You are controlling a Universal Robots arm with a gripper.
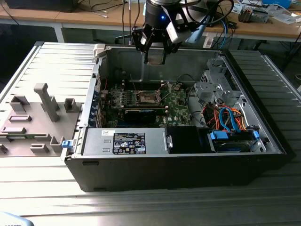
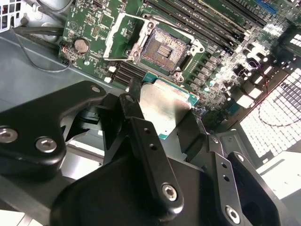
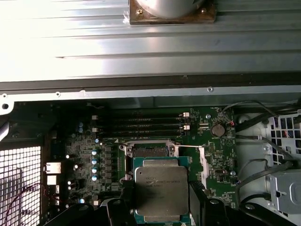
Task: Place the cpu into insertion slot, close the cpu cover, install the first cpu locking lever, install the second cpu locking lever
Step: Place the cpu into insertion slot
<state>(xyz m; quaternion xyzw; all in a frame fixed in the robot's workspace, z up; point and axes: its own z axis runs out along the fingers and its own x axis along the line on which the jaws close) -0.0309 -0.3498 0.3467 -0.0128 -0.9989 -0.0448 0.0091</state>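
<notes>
Two fingers (image 2: pixel 143 141): they are clamped on the cpu (image 2: pixel 164 106) at two opposite edges, so the gripper (image 2: pixel 164 115) is closed on it.
Cpu: it hangs in the air with its metal top toward the wrist cameras, apart from the board and not yet seated.
Insertion slot (image 2: pixel 162 49): it is open, its dark contact field is bare, and nothing lies in it.
Cpu cover (image 2: pixel 112 40): it is swung up off the slot and stands just beside it.
Step in hand: we judge it to be the placing of the cpu; the cover and the levers are not yet done.
Doing it well: we would hold the chip level and match its square to the silver rim. We would then lower it straight, with no sliding over the contacts. We think the fingers should open only once the chip lies flat inside the rim. A tilted or shifted chip could harm the contacts.
Exterior view: the gripper (image 1: pixel 155 56) hangs high over the motherboard (image 1: pixel 176 106) inside the computer case (image 1: pixel 178 165), well above the slot. This height is hard to judge from the wrist views.
Second wrist view: it looks past the fingers at a slant, so we see the whole slot and the raised cover.
First wrist view: it looks over the chip's top, and the chip hides the near part of the slot. Here we can compare the chip's edges with the rim.
</notes>
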